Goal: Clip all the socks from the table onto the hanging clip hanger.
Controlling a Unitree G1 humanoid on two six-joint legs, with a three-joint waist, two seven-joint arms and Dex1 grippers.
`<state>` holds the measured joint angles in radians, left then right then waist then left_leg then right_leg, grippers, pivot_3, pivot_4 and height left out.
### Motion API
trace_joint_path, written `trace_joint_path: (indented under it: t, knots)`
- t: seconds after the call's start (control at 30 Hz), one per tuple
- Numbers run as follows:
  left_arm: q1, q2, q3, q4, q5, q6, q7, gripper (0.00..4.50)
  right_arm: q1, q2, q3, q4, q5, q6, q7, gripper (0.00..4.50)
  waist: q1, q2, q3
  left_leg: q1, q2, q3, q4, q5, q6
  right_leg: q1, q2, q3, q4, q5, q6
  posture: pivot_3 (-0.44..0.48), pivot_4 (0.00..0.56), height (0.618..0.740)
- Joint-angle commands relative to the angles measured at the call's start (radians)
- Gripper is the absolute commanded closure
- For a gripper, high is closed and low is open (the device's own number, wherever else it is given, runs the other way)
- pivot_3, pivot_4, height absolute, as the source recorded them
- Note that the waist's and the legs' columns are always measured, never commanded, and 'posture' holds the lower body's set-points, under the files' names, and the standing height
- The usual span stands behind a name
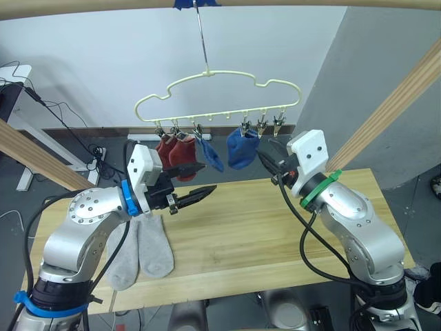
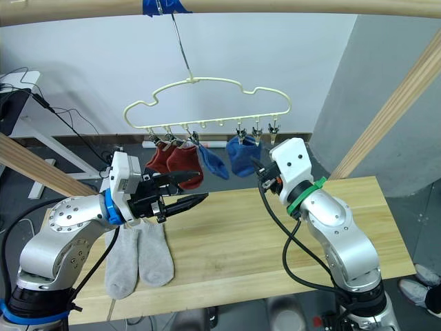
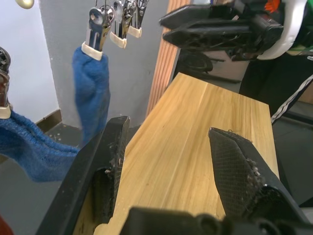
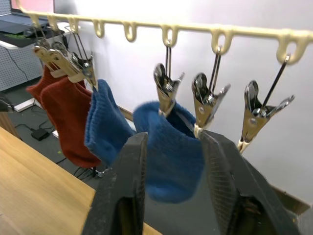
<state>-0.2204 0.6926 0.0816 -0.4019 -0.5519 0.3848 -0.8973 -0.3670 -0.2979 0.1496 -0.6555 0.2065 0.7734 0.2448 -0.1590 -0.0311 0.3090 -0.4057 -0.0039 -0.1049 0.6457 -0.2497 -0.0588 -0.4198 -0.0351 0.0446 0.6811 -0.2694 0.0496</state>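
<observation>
With four socks already hung on the pale yellow cloud-shaped wire clip hanger, my left tool, spread wide and empty, should drop onto the two light grey ankle socks on the light wooden plank tabletop, while my right tool, also parted and empty, is moving beside the free metal clips.

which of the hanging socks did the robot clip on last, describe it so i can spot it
Which went on last cannot be told from here. The likeliest is the blue sock on the pale yellow clip hanger, hanging right in front of the right gripper. Unlike the other blue sock, it hangs bunched beside two empty clips.
</observation>
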Motion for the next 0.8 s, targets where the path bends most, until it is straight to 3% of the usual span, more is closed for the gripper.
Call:
trace_joint_path:
  t: [0.03,0.4,0.8]
  knots:
    - [-0.02,-0.001,-0.002,-0.025,0.0,-0.011,-0.005,1.64,-0.028,0.031,0.003,0.01,-0.031,-0.025,-0.037,2.66,0.0,0.0,0.0,0.0,0.0,0.0,0.0,0.0,0.0,0.0,0.0,0.0,0.0,0.0,0.0,-0.243,0.253,0.74]
    - [-0.057,-0.004,-0.02,0.004,0.017,-0.026,-0.024,1.64,-0.126,0.163,-0.01,0.163,-0.087,-0.018,-0.124,2.66,-0.003,0.0,0.0,0.0,0.0,0.0,0.0,0.0,0.0,0.0,0.0,0.0,0.001,0.0,0.0,-0.238,0.246,0.74]
    - [-0.063,-0.018,-0.032,0.02,0.037,-0.042,-0.031,1.64,-0.189,0.22,-0.031,0.229,-0.119,-0.07,-0.152,2.66,-0.004,0.0,-0.001,0.0,0.0,0.0,0.0,0.0,0.0,0.0,0.0,0.0,0.001,0.0,0.0,-0.237,0.245,0.74]
